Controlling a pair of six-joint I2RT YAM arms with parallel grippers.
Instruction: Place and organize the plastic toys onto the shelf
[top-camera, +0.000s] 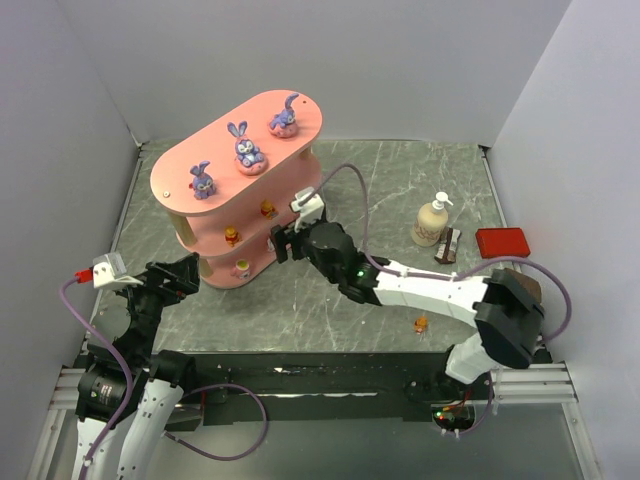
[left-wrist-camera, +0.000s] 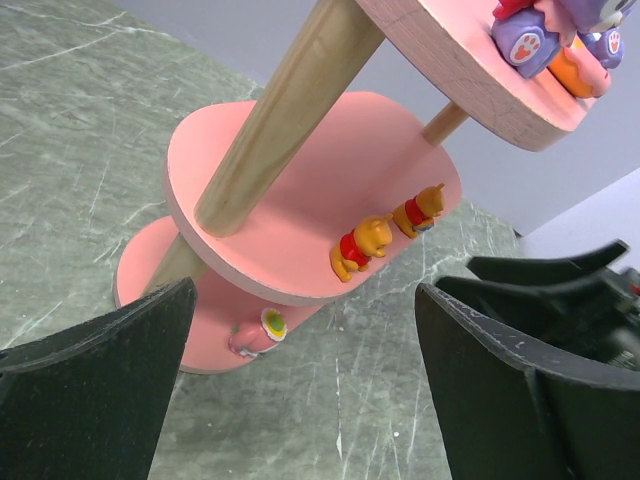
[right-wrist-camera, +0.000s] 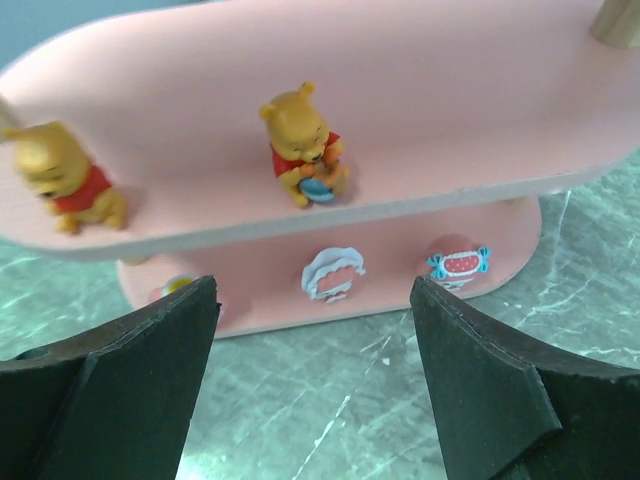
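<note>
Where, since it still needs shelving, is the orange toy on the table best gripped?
Grip the orange toy across its body, coming straight down with the right gripper: it sits alone on the table beside that arm. Its pose is too small to read.

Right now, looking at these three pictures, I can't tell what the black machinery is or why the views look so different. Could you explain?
You see two robot arms fixed at the near edge of a table. The wide picture comes from a camera above and behind them. The other two come from cameras on each wrist, so the black shapes at the bottom are each arm's own fingers. The left pincer and the right pincer are both open and hold nothing. Both face the pink shelf. It carries three purple bunnies on top, two small yellow bears on the middle board and pink-and-white toys on the bottom. One tiny orange toy lies on the table, with a pump bottle and a red box.
</note>
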